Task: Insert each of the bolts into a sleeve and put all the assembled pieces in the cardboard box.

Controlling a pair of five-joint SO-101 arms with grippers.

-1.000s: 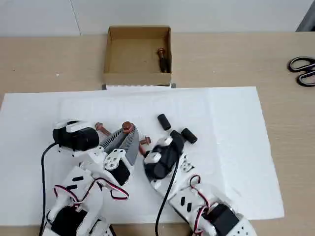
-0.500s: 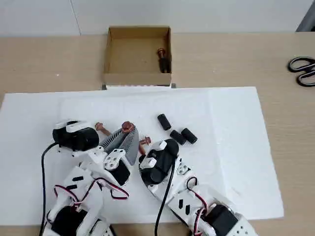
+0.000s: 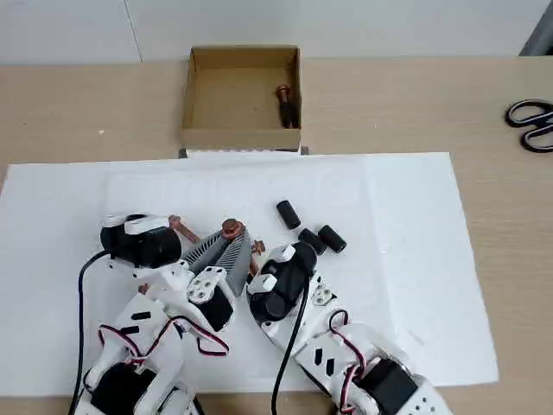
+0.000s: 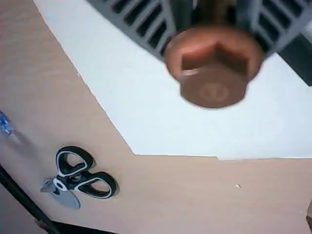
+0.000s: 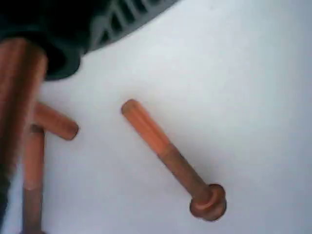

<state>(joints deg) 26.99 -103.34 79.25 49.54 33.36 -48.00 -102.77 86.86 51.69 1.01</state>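
Observation:
My left gripper [image 3: 229, 235] is shut on a copper bolt [image 3: 230, 228], whose hex head [image 4: 212, 68] sits between the grey ribbed fingers [image 4: 131, 14]. My right arm's wrist [image 3: 281, 275] lies just right of it, with its gripper end hidden beneath. Three loose bolts [image 3: 180, 226] [image 3: 257, 250] lie on the white paper; in the right wrist view three loose bolts lie flat and the held bolt's shaft [image 5: 14, 97] crosses the edge. Three black sleeves [image 3: 289, 213] [image 3: 311, 241] [image 3: 332, 238] lie nearby. The cardboard box [image 3: 194, 95] holds one assembled piece [image 3: 285, 104].
The white paper sheet [image 3: 406, 259] covers the near table, bare along its right edge. Scissors [image 3: 531, 124] [image 4: 80, 175] lie on the wood at the far right. The box stands just beyond the paper's far edge.
My right arm has swung left toward the left gripper, uncovering the middle sleeve. The left gripper and its bolt have shifted slightly right and nearer.

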